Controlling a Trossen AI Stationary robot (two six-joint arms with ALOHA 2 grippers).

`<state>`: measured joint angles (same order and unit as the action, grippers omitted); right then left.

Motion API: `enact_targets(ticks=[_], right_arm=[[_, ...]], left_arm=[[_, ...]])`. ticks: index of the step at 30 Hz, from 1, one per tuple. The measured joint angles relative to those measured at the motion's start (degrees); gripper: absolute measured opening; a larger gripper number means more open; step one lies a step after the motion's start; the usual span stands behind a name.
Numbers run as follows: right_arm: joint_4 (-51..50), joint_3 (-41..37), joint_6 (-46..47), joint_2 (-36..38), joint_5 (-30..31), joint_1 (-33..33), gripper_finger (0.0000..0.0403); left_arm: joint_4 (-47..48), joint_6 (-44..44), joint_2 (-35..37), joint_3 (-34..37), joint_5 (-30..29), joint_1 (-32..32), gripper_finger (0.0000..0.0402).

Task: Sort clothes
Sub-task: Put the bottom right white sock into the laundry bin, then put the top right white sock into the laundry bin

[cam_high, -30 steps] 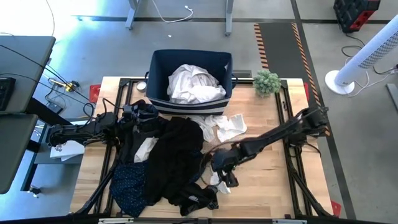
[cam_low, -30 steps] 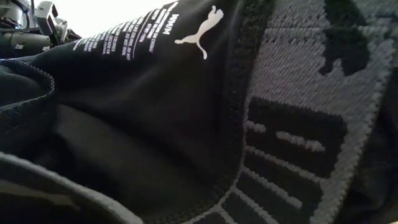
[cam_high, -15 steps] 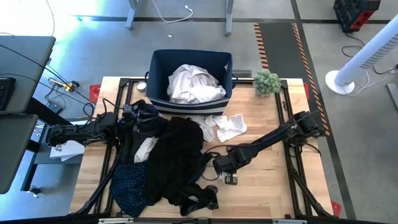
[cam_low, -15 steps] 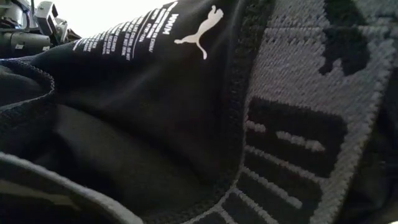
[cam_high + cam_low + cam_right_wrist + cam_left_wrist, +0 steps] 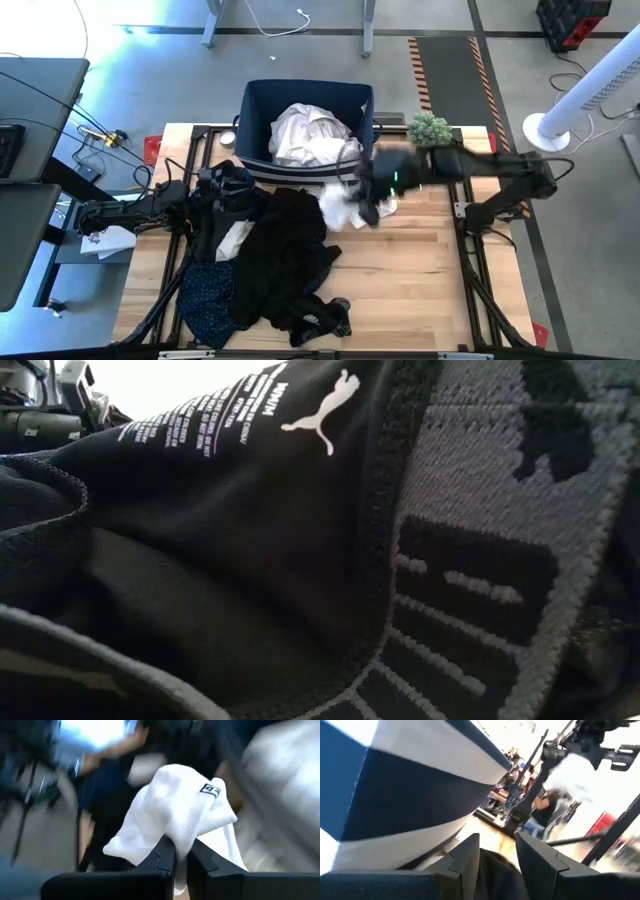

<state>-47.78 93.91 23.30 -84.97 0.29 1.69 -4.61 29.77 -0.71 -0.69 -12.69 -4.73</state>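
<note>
My right gripper hangs high over the table's far middle, just before the navy bin, shut on a small white sock with a little label. The left wrist view shows that sock far off in the air. A heap of black clothes lies on the table's left half, with a dark speckled piece at its near left. White clothes fill the bin. My left gripper waits level at the left, open beside the bin's striped wall, with dark cloth low between its fingers. My right gripper pinches a fold of the white sock between its two fingers. The fingers slant down from the table's right side. The sock bunches up beyond the fingertips, lifted clear of the table.
Another white garment lies on the wood under my right gripper. A small green plant stands at the far right, beside the bin. A black garment with a printed label and a grey waistband blocks the whole low view.
My right gripper has taken a white sock from the near middle of the table, beside the black heap. It has risen fast and swung toward the far edge and the bin. The sock has come up clear of the wood with it.
</note>
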Motion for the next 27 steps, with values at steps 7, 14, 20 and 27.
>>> enact_targets(ticks=[7,14,20,27], right_arm=[[5.4,11.2,-10.7,-4.3,10.6,-13.5,0.0012],[4.4,12.2,-14.7,-9.5,15.6,-24.5,0.0046],[3.8,12.1,-14.4,-11.8,15.4,-28.3,0.0156],[-1.0,12.9,-13.1,-8.2,9.0,-27.7,0.02]], left_arm=[[-2.4,13.4,0.0,0.0,-2.6,0.0,0.0126],[-3.0,13.7,0.0,0.0,-6.5,0.0,0.0126],[-3.0,16.1,0.0,0.0,-6.7,0.0,0.0126],[-3.0,16.3,0.0,0.0,-6.6,0.0,0.0126]])
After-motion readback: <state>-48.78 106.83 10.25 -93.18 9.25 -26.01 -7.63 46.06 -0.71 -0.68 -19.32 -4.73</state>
